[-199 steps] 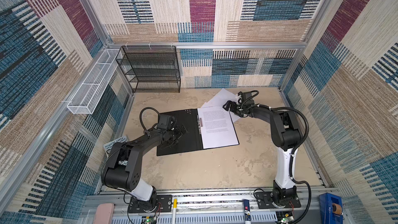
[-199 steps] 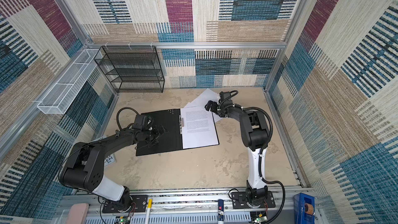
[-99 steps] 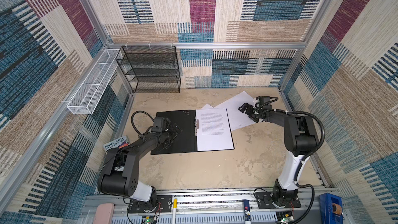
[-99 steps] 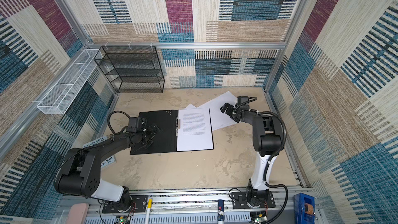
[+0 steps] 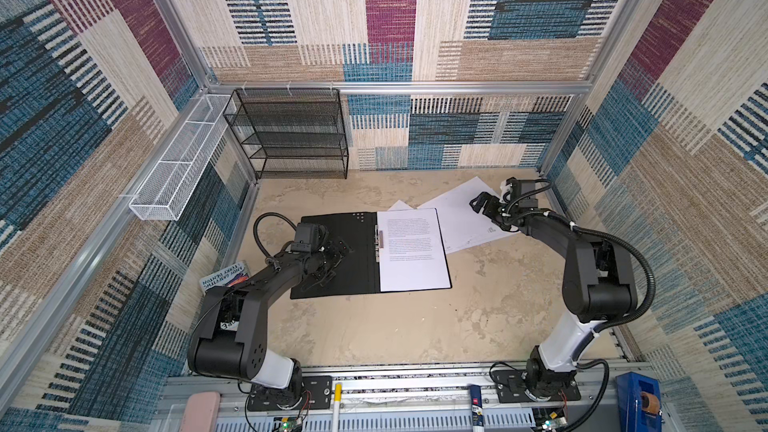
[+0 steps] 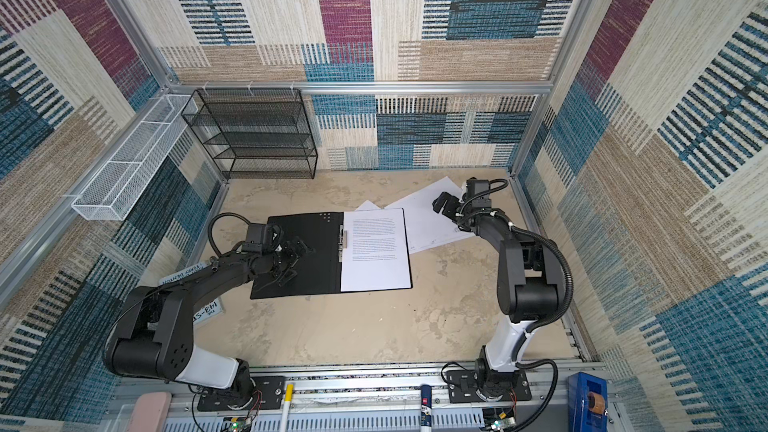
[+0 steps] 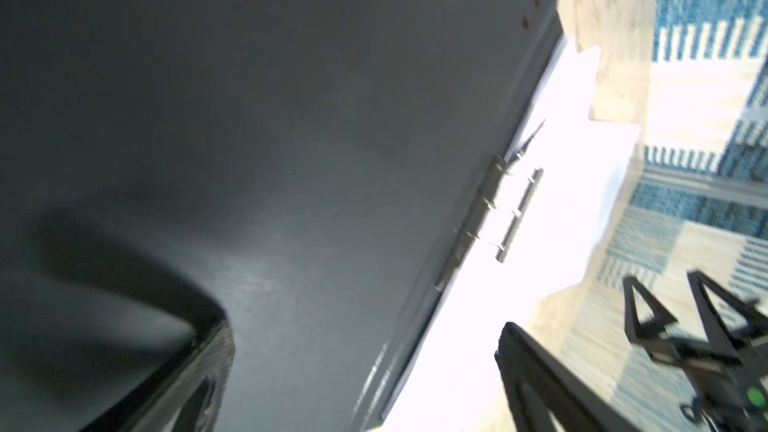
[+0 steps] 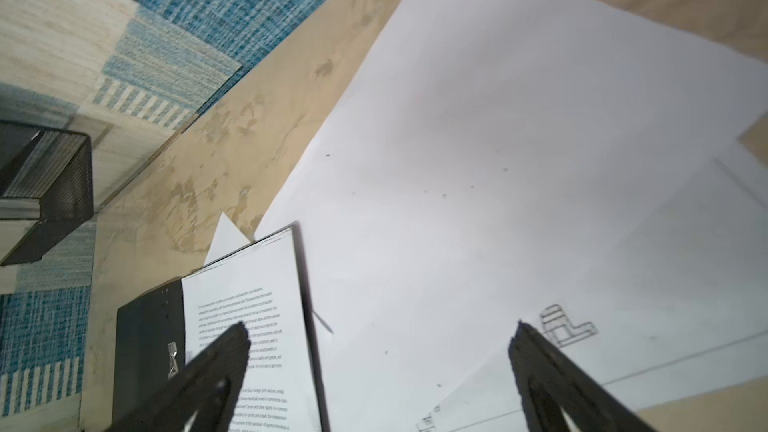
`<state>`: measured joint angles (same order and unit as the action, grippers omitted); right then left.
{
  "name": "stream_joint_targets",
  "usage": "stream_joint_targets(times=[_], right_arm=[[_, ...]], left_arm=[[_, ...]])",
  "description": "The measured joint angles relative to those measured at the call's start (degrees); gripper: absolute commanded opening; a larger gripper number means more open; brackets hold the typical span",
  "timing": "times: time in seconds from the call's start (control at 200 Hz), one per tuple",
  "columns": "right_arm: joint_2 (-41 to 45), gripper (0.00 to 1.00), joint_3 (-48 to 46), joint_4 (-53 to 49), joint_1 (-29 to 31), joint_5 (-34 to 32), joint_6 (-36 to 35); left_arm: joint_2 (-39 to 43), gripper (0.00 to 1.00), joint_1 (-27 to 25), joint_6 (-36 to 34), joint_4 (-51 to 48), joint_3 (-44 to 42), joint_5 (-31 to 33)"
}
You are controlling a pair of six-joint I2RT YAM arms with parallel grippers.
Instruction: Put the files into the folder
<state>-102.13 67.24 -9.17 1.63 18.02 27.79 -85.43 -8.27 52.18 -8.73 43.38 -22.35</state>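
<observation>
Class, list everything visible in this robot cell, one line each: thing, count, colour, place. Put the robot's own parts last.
folder: one, black inside, lying open in the middle
printed sheet: one, white with black text, on the folder's right half
loose sheets: at least two, white, overlapping right of the folder
shelf rack: one, black mesh, against the back wall
wire basket: one, white, on the left wall
paperback book: one, colourful, by the left wall
tape dispenser: one, blue, front right corner
left gripper: one, black, open, over the folder's left flap
right gripper: one, black, open, over the loose sheets
</observation>
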Motion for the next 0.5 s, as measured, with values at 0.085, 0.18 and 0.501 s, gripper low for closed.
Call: stream_joint_targets(times=[0.085, 0.18, 0.501], right_arm=[[-0.3, 0.99, 0.0, -0.7, 3.9, 0.1, -0.2], [-1.0, 0.90, -0.7, -0.7, 7.3, 1.1, -0.4], [-2.1, 0.43, -5.5, -0.1, 11.0, 0.5, 0.9]], left_arm=[[1.4, 0.99, -0.2, -0.9, -0.9, 0.1, -2.4], [2.8, 0.99, -0.4, -1.9, -2.2, 0.5, -5.0], [6.3, 0.99, -1.7, -8.9, -10.0, 4.0, -10.9]])
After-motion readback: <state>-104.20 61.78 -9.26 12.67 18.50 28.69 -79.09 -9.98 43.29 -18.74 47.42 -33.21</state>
